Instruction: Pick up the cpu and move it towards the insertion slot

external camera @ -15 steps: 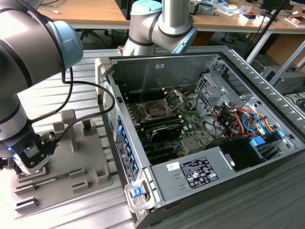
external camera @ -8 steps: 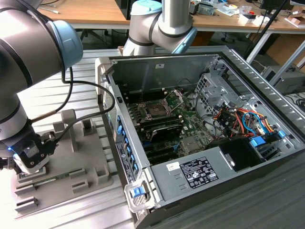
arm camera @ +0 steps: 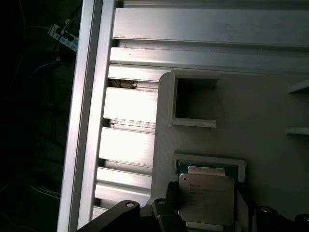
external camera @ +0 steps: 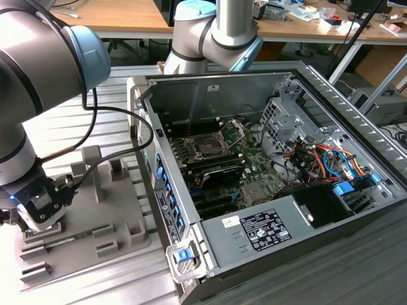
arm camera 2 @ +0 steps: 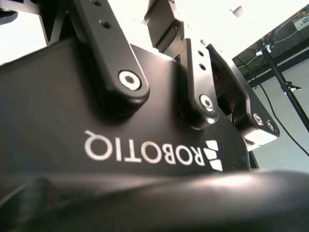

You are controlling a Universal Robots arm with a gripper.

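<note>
The cpu (arm camera: 207,195) lies flat in its pocket on the grey fixture plate (arm camera: 270,96), and the gripper (arm camera: 208,217) seems to pinch its two opposite edges between its fingers (arm camera: 171,208). It looks light, stiff and delicate, so those edges suit holding.

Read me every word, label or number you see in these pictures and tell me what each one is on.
On the gripper: white brand lettering on its black body, upside down in the second wrist view; a brand name, so not quoted.
On the cpu: faint print on its metal top, too faint to read.
In the computer case: a white label on the power supply, too small to read.
</note>
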